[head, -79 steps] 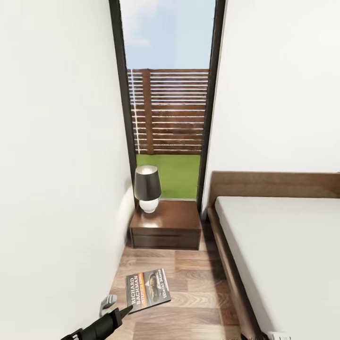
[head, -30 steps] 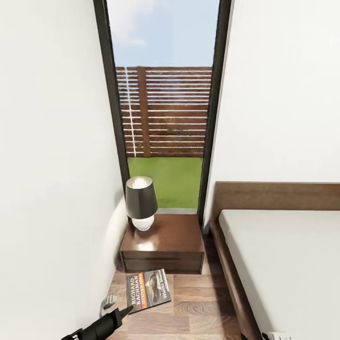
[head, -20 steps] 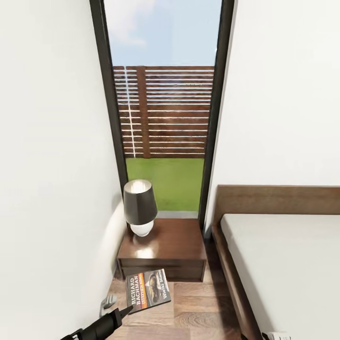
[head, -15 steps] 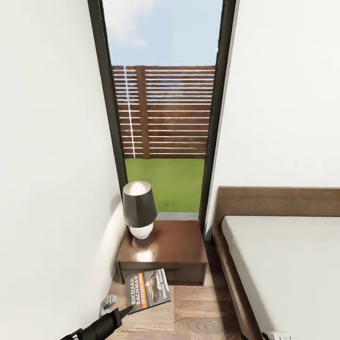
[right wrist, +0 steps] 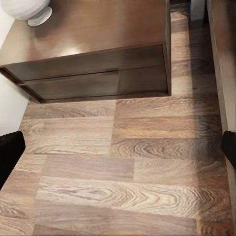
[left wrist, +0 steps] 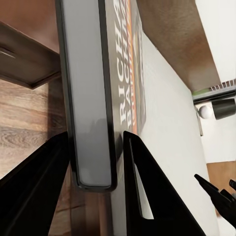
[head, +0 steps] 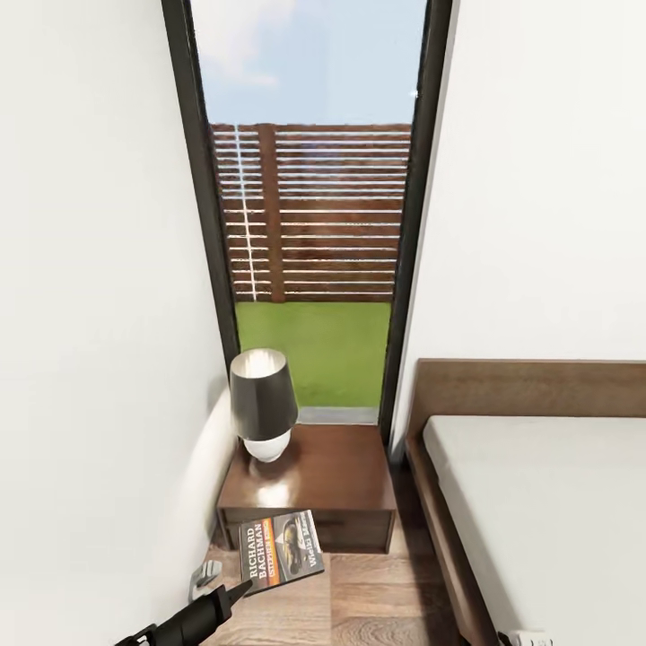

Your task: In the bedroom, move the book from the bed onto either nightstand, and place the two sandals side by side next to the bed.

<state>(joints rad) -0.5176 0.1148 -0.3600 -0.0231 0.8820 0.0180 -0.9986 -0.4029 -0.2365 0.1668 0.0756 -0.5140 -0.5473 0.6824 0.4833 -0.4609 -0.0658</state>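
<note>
The book point(head: 281, 550), orange-striped with white lettering, hangs above the floor just in front of the nightstand point(head: 314, 475). My left gripper point(head: 235, 590) is shut on its near edge. The left wrist view shows the book's page edge point(left wrist: 91, 98) clamped between both black fingers point(left wrist: 152, 196). The right wrist view looks down on the nightstand's two drawers point(right wrist: 98, 78) and the plank floor, with my right gripper point(right wrist: 119, 150) open and nothing between its fingers. The bed point(head: 547, 511) lies to the right with a bare off-white mattress. The sandals are out of view.
A lamp point(head: 262, 404) with a dark shade stands on the nightstand's back left corner. A white wall point(head: 90, 359) runs close along the left. A tall dark-framed window point(head: 309, 224) is behind the nightstand. A narrow strip of wood floor point(head: 377, 592) separates wall and bed.
The camera has moved forward toward the nightstand, which now sits larger and lower in the picture. The book stays in my left gripper, now overlapping the nightstand's front.
</note>
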